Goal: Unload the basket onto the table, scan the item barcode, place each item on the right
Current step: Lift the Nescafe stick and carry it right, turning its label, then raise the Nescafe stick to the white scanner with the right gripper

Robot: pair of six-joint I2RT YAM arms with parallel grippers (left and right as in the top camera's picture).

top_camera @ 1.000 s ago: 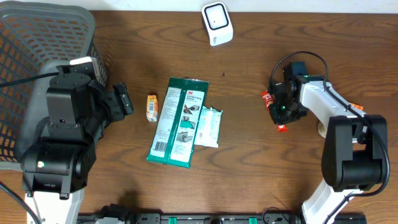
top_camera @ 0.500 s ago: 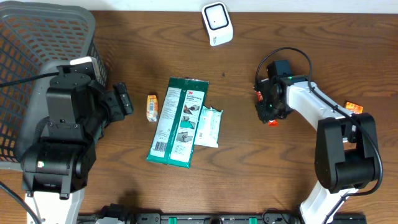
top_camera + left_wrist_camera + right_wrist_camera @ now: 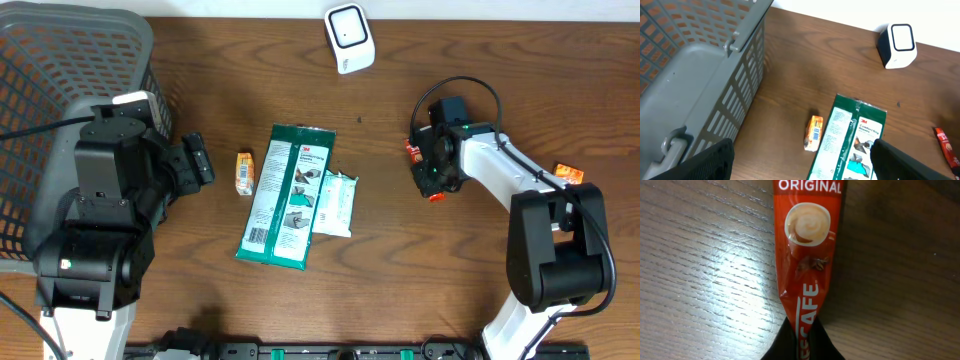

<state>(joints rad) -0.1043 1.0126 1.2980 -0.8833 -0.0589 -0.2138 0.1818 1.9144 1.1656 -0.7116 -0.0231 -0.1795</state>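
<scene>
A red Nescafe coffee sachet (image 3: 807,255) lies flat on the wooden table, and my right gripper (image 3: 802,342) is shut on its lower end. From overhead the right gripper (image 3: 432,170) sits right of centre, with the red sachet (image 3: 410,150) sticking out on both sides of it. The white barcode scanner (image 3: 348,37) stands at the table's far edge, up and to the left of this gripper. My left gripper (image 3: 802,162) hangs open and holds nothing, beside the basket and above the table's left part. The left wrist view also shows the scanner (image 3: 897,45).
A grey mesh basket (image 3: 60,100) fills the far left. A long green 3M package (image 3: 290,195), a white packet (image 3: 334,203) and a small orange packet (image 3: 244,172) lie mid-table. Another small orange packet (image 3: 568,173) lies behind the right arm.
My right arm has shifted left across the table with the red sachet, uncovering an orange packet at the right. Its jaws now pinch the sachet. The left arm has stayed still.
</scene>
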